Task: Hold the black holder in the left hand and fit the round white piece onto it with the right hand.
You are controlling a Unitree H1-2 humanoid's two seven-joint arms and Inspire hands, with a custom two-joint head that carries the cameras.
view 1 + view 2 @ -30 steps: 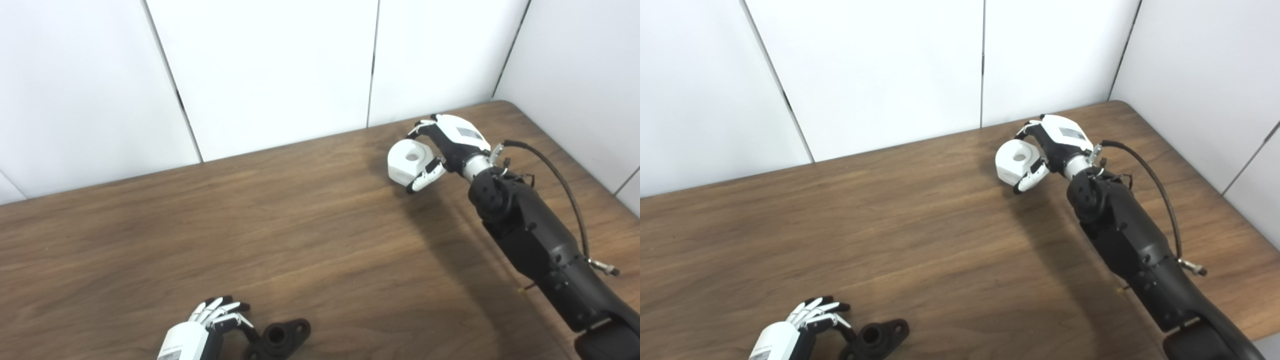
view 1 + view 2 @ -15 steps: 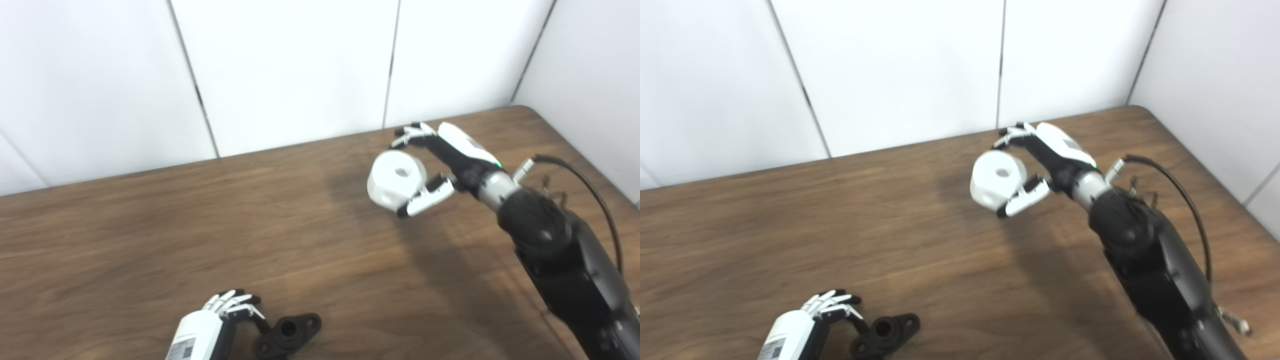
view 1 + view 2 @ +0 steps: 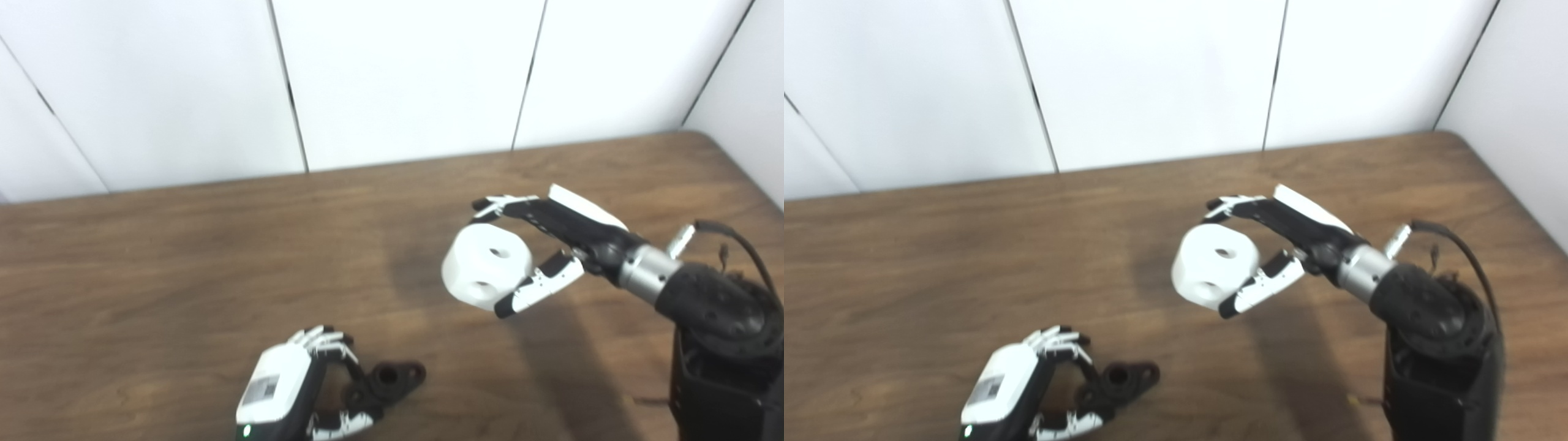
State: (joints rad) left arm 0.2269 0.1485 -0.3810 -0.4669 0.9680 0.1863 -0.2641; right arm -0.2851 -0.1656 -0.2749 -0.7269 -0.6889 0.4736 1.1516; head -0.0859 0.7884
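The black holder point(image 3: 387, 380) lies flat on the wooden table point(image 3: 153, 269) near the front edge, its round socket facing up and a small ear with a hole at its right end. The fingers point(image 3: 324, 343) of the left hand point(image 3: 294, 386) curl over the holder's left end from above while the thumb comes in below it, so the hand is closing round that end; whether it grips firmly cannot be told. The holder rests on the wood.

The round white piece point(image 3: 487, 264) is up in the air, well apart from the holder, above and to the right. The right hand point(image 3: 545, 245) grasps it, fingers point(image 3: 499, 207) hooked over its far top edge and thumb pressed under its near side. Two holes show in the piece, one on top, one on its side. The black right forearm point(image 3: 710, 306) runs off toward the lower right corner.
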